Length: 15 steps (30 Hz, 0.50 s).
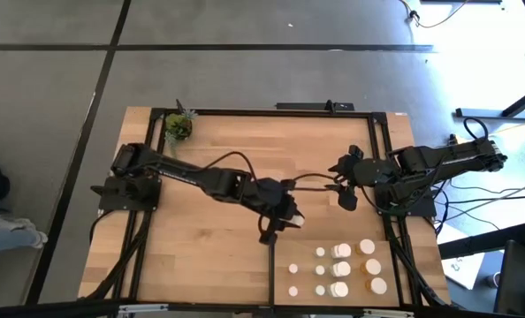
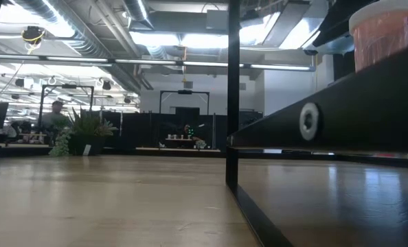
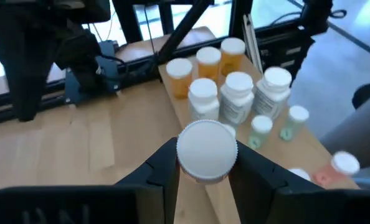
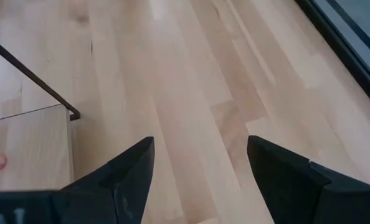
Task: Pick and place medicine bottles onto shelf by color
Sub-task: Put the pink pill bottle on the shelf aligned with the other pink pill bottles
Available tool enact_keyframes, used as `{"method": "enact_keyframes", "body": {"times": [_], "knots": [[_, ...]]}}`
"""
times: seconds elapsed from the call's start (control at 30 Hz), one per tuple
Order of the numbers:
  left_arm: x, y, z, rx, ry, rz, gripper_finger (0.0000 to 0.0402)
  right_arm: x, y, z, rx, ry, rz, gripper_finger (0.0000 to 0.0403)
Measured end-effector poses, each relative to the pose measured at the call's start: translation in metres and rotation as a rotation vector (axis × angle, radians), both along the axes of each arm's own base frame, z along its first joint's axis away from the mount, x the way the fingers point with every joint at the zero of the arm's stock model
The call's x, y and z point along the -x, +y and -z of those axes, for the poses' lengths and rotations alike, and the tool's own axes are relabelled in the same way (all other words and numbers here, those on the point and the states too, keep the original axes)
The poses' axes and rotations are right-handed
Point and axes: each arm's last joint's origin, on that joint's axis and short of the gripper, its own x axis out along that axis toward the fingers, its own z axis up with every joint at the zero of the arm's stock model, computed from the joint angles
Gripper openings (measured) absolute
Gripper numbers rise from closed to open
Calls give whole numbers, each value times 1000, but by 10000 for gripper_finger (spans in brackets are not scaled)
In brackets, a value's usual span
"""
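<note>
The bottle (image 3: 207, 151) in play shows mostly as a round white cap, seen nearly end-on between the two dark fingers (image 3: 163, 171) of the left end effector (image 1: 285, 218), which is clenched on it from both sides. In the high view it is a small white patch at the end effector's tip, above the middle of the worktop (image 1: 209, 256), near the upper left corner of the shelf (image 1: 417, 283).

The other medicine bottles (image 1: 342, 268) stand on the shelf in the worktop's lower right part, in loose rows: small white-capped ones toward the left, larger white-bodied ones in the middle, orange-amber ones toward the right. The left wrist view shows them upright and close together, amber bodies behind white ones, two small pale greenish bottles (image 3: 260, 132) beside the white ones, and one pinkish bottle lying apart from the group.

A thin black strip (image 1: 272, 274) marks the shelf's left edge, running up from the worktop's near rim; in the low view it rises as a dark post. Left of it the wood is open and bare right across to the left arm's base.

The right end effector (image 1: 345, 190) hangs over the right-hand side of the worktop, above the shelf, well apart from the bottles; its fingers (image 4: 119, 177) are spread wide with only bare wood between them.

A small potted plant (image 1: 178, 126) sits at the far left corner, against the black frame.
</note>
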Motion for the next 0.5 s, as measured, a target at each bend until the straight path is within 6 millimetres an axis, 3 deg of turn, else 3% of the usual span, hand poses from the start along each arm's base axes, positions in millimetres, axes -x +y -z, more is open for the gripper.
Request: {"method": "enact_keyframes", "body": {"times": [0.3,0.5], "knots": [[9,-16,5,-62,59,-94,108,0,0,0,3,2,-2,259],[16,6,-9,-111,58,-160,108,0,0,0,2,0,-1,259]]}}
